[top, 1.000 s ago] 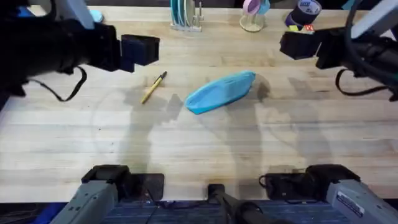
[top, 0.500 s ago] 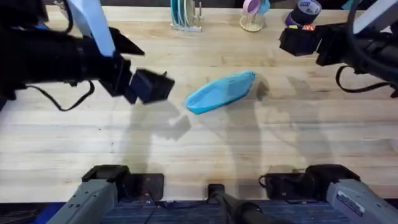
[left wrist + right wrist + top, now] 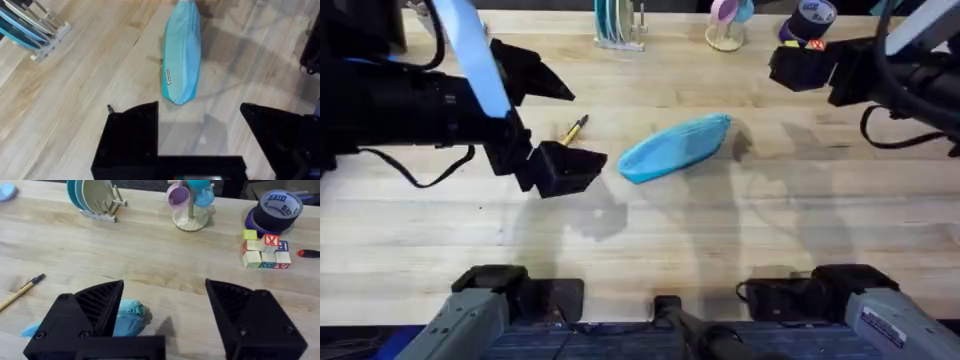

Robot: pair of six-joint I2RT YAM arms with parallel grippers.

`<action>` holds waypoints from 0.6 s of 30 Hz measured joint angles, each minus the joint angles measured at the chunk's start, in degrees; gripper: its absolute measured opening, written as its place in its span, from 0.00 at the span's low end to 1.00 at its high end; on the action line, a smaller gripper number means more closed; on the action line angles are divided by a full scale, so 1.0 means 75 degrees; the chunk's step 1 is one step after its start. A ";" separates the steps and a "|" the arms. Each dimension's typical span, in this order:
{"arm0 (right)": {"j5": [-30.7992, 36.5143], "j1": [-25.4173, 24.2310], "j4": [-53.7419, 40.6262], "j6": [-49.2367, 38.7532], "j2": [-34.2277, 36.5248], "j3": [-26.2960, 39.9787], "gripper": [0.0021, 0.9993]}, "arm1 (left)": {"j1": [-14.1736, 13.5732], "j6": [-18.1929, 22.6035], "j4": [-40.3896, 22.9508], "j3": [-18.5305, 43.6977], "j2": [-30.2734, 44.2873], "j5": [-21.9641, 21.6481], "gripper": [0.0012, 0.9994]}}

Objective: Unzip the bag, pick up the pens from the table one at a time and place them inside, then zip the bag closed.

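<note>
My left pincer (image 3: 565, 165) hangs with its jaws wide over the desk (image 3: 650, 250), just beside the near tip of the light blue pencil pouch (image 3: 676, 148), which lies zipped and slanted toward the far edge. 1 yellow pen (image 3: 572, 130) lies beside that pincer, on its far side. My right pincer (image 3: 162, 320) gapes wide and holds nothing, well to the right of the pouch near the far right corner.
</note>
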 joint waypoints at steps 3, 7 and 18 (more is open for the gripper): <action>0.0000 0.0000 0.0000 -0.0001 0.0000 0.0000 1.00 | 0.0000 0.0055 0.0031 0.0000 0.0000 0.0052 0.99; -0.0002 0.0000 0.0000 -0.0003 0.0001 0.0000 1.00 | 0.0003 0.0077 0.0140 0.0000 0.0000 0.0074 0.99; -0.0003 0.0000 0.0000 -0.0003 -0.0001 0.0000 1.00 | 0.0000 0.0160 0.0318 0.0000 0.0745 0.0074 0.99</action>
